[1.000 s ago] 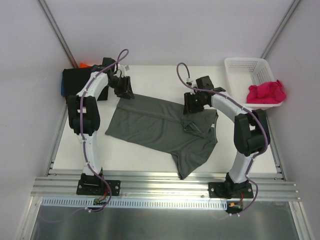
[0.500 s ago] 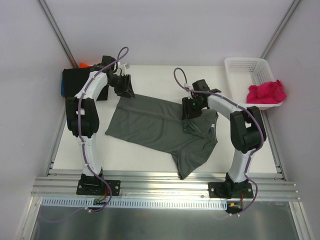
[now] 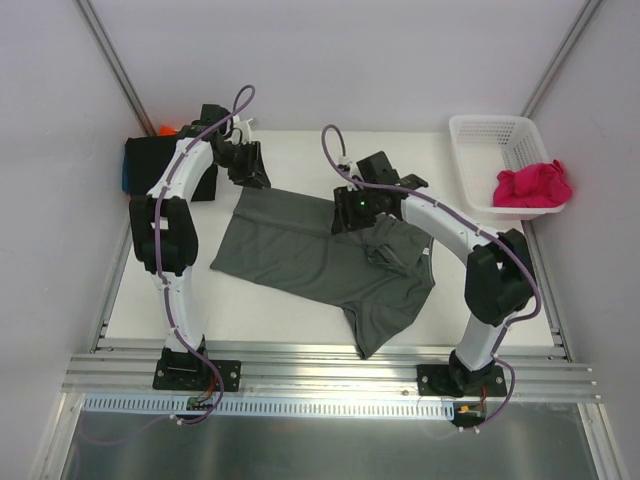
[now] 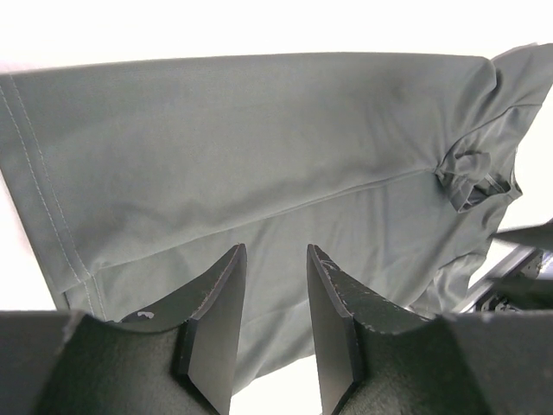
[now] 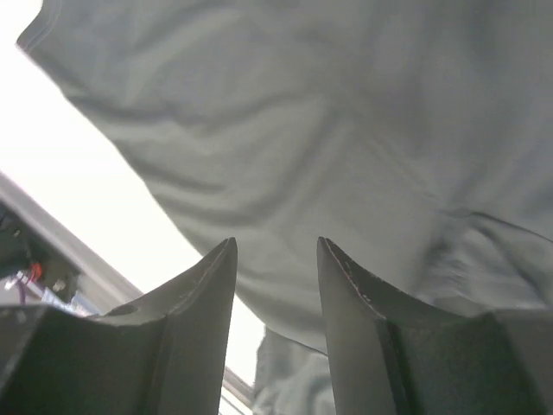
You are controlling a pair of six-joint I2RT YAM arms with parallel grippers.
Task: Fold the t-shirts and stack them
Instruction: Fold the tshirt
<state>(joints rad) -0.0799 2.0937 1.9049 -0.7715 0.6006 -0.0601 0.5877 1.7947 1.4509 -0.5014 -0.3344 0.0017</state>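
A dark grey t-shirt (image 3: pixel 310 255) lies spread on the white table, its collar bunched at the right and one part trailing toward the near edge. My left gripper (image 3: pixel 250 176) hovers over its far left corner, open, with only cloth (image 4: pixel 259 138) showing beyond the gap between the fingers (image 4: pixel 275 249). My right gripper (image 3: pixel 350 210) stands open over the shirt's far edge, left of the collar, and holds nothing (image 5: pixel 276 242); grey cloth (image 5: pixel 346 112) fills that view. A magenta-pink t-shirt (image 3: pixel 532 185) lies crumpled in the basket. Black (image 3: pixel 150 158), blue (image 3: pixel 127 172) and orange (image 3: pixel 168 129) t-shirts sit stacked at the far left.
The white lattice basket (image 3: pixel 480 135) stands at the far right corner of the table (image 3: pixel 300 160). Metal frame rails (image 3: pixel 330 360) run along the near edge, where both arm bases are bolted. Grey walls close in the back and sides.
My right arm has swung left, carrying its gripper from the collar toward the middle of the shirt's far edge. The left gripper has edged slightly toward the far side. The shirt lies as before.
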